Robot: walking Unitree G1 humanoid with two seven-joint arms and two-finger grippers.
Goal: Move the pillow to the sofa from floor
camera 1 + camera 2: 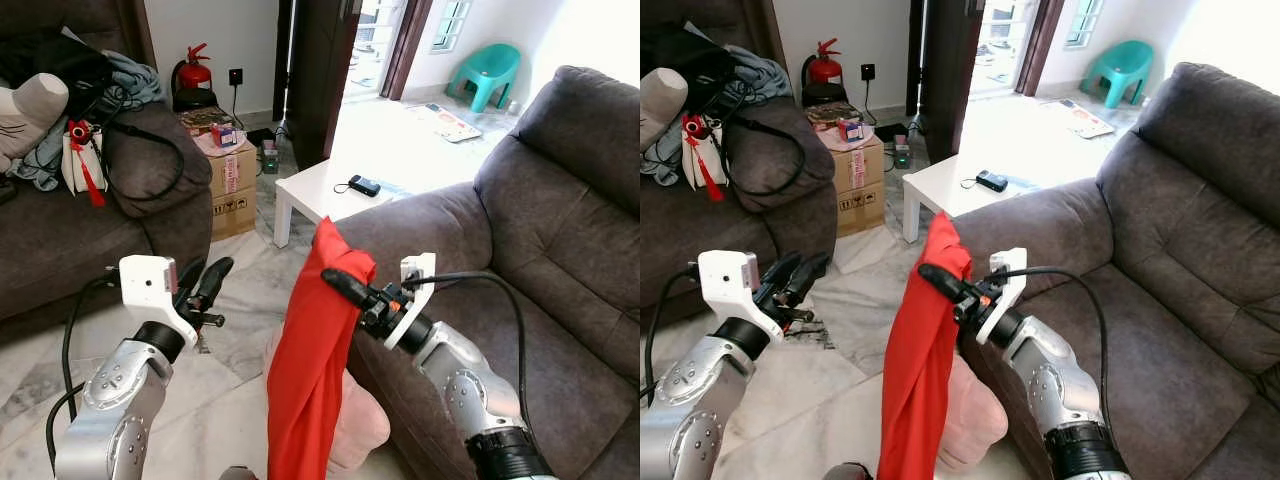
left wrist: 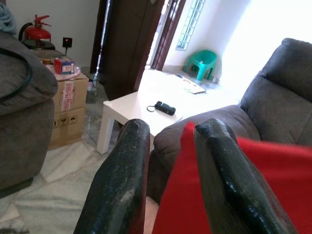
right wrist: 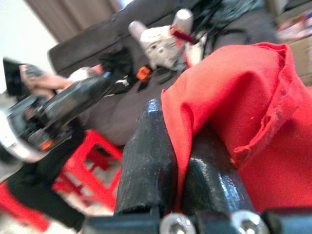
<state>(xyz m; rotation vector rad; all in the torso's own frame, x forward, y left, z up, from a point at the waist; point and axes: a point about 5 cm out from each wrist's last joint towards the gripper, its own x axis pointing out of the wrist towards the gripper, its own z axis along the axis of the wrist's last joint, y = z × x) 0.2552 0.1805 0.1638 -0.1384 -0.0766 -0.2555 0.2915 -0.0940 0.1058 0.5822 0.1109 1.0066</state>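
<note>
Left eye view: right gripper (image 1: pixel 340 283) clamped on the upper corner of a red pillow cover (image 1: pixel 312 370), which hangs down in front of the grey sofa (image 1: pixel 560 230), with a pink pillow (image 1: pixel 360 420) on the floor beside the sofa's front edge, behind the cloth. Left gripper (image 1: pixel 205 285) raised over the marble floor (image 1: pixel 240 330) to the left of the cloth, its fingers (image 2: pixel 122 180) apart and holding nothing. White low table (image 1: pixel 320 190) beyond, carrying a small black device (image 1: pixel 364 185); cardboard box (image 1: pixel 232 185) and red fire extinguisher (image 1: pixel 195 72) near the wall.

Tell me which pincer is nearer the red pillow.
Right. The right pincer is shut on the red pillow near its top; the left pincer hovers open beside it, apart.
</note>
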